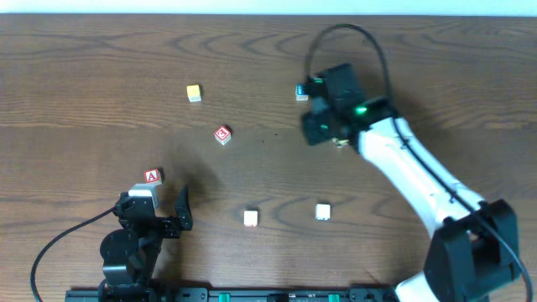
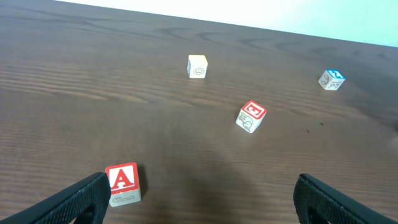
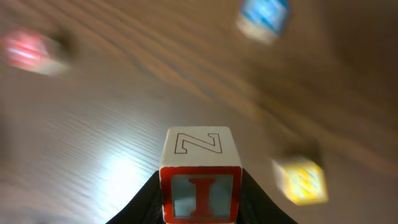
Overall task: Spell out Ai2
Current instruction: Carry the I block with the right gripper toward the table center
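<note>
1. The I block [image 3: 200, 186] is clamped between the fingers of the right gripper [image 1: 323, 126], far on the tabletop [image 1: 84, 67] and right of centre. Its red I is turned to the wrist camera, and a Z is seen on the adjoining face.
2. The left gripper [image 2: 202, 190] is spread wide and holds nothing. The A block [image 2: 122, 183] rests at the near left, just beside one finger.
3. The 2 block [image 2: 331, 79] lies far and right of centre, near the right gripper, and could be knocked by a low sweep of that arm.
4. The Z face might be left uppermost when the I block is set down, so the wrong letter would be read.
5. The A block could be nudged askew if the left gripper is moved carelessly.
6. The right wrist view is smeared by blur, so lettering on the other blocks there cannot be read.
7. In the overhead view the I block is hidden under the gripper. The two pale blocks [image 1: 251, 218] at the near centre are too small to read.
</note>
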Motion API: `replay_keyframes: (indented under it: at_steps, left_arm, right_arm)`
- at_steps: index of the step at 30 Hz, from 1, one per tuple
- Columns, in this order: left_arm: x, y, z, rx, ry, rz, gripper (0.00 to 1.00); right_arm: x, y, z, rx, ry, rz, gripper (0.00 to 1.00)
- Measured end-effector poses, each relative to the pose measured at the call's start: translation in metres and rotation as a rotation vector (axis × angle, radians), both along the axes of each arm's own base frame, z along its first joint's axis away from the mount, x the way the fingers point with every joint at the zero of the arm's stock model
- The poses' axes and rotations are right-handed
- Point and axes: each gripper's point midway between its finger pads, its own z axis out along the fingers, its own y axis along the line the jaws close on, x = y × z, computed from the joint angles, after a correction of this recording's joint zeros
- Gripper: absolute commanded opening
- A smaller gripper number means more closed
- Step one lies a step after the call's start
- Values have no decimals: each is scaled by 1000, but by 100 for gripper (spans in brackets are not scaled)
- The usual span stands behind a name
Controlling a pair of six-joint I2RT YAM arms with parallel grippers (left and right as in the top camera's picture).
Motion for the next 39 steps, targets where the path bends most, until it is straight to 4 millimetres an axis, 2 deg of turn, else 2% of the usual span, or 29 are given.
replay_keyframes:
  at_steps: [2,4,6,9,13,15,25,33,39]
  left_arm:
    - [0,0,0,0,0,0,95]
    - [0,0,0,0,0,0,96]
    - [0,0,0,0,0,0,95]
    - [0,0,0,0,0,0,95]
    - [0,0,0,0,0,0,96]
    - [0,0,0,0,0,0,96]
    - [0,0,0,0,0,0,95]
    - [0,0,0,0,0,0,95]
    - [0,0,0,0,0,0,95]
  right_arm:
    - [-1,29,13,20,-27,2,1]
    - [-2,48,16,35,-19,-22,1]
    - [-2,61,7,40,21,-76,1]
    - [-1,68,-20,20,89,-156,1]
    - [0,70,-53,-13,153,-255,1]
    - [0,68,-60,-19,168,-294,1]
    - [9,61,-62,-49,157,-388,2]
    - [11,63,-89,-127,230,-396,1]
    - [14,64,-94,-125,251,-399,1]
